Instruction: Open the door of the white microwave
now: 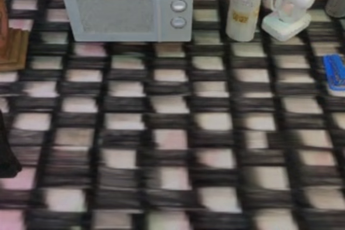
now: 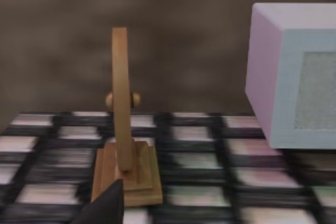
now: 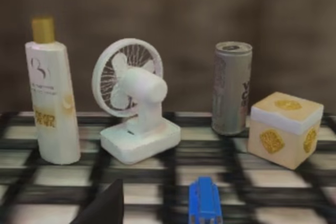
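the microwave (image 1: 128, 5) is sitting at the table's far left-centre with its door (image 1: 116, 15) shut, each gripper is showing only part of its fingers, so i cannot tell their state; reaching should be aiming for the door's free edge beside the knobs.

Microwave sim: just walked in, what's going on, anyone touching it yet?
Nothing has hold of anything. The white microwave sits at the table's far edge with the door shut flat against its front. The left arm shows only as a dark shape at the table's left edge, near a wooden stand. The right arm is out of the top view, its wrist camera facing a fan and bottle.
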Robot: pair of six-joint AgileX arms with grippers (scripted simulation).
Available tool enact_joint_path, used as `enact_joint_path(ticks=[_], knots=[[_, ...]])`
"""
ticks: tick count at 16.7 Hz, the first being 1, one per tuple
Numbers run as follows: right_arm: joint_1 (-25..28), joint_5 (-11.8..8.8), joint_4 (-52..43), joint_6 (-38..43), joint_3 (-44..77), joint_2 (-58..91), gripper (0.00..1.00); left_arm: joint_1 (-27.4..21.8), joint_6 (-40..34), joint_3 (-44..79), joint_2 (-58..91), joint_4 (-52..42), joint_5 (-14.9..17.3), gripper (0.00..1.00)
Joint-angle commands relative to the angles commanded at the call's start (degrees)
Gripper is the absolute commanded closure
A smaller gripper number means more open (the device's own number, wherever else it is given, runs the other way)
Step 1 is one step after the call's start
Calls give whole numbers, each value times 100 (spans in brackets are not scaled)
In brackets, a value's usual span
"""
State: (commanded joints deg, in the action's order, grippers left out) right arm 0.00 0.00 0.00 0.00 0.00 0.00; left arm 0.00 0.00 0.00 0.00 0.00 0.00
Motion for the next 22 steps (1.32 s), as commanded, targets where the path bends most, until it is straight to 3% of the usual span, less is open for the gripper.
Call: enact_joint_path(ticks=[5,9,15,22], knots=[[0,0,0,0,0,0,0,-86,-33,321,308,-205,3,0],[0,0,0,0,0,0,0,-383,-178,1476,1442,-959,-39,0],[0,0,0,0,0,0,0,-1087,-622,4259,4261,-2783,-264,0],[0,0,0,0,0,0,0,-2083,-1440,8230,8291,-5168,-736,0]])
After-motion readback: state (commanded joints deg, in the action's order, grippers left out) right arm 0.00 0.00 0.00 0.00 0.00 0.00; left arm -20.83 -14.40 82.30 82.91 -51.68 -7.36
